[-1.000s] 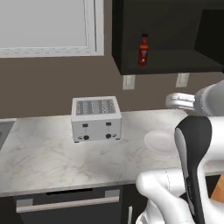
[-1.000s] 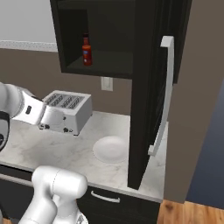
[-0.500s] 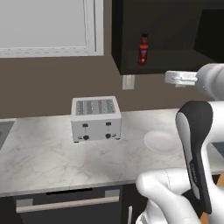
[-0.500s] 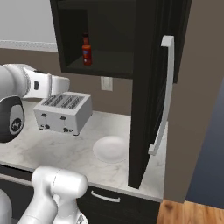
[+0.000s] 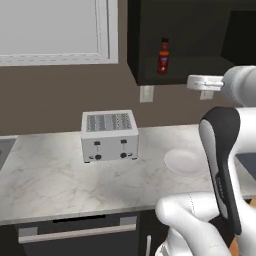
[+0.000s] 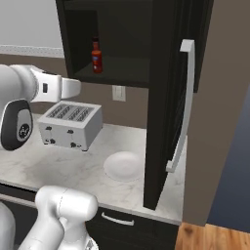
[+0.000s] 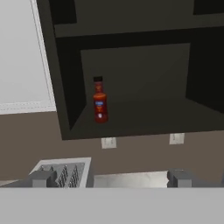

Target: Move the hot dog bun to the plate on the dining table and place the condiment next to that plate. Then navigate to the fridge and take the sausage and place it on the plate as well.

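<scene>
**One raised arm, jaws spread, facing the open cupboard**

One white arm stands high above the marble counter (image 5: 45,180), its forearm level and its hand pointing toward the wall. The gripper (image 7: 109,178) has its jaws released and wide apart, nothing between them; its fingertips (image 7: 41,178) frame the space below the dark open cabinet (image 6: 127,44).

The condiment (image 7: 99,101) stands upright on the cabinet's shelf, near the left wall of that compartment and close to the front edge. It is well apart from the gripper, higher and farther in. To its right the shelf runs bare.

Below, the toaster (image 5: 109,135) sits on the counter against the wall, and a white plate (image 6: 122,165) lies to its right, near the tall dark panel with its long handle (image 6: 181,105). Open counter spreads in front of the toaster to the counter's edge.
</scene>
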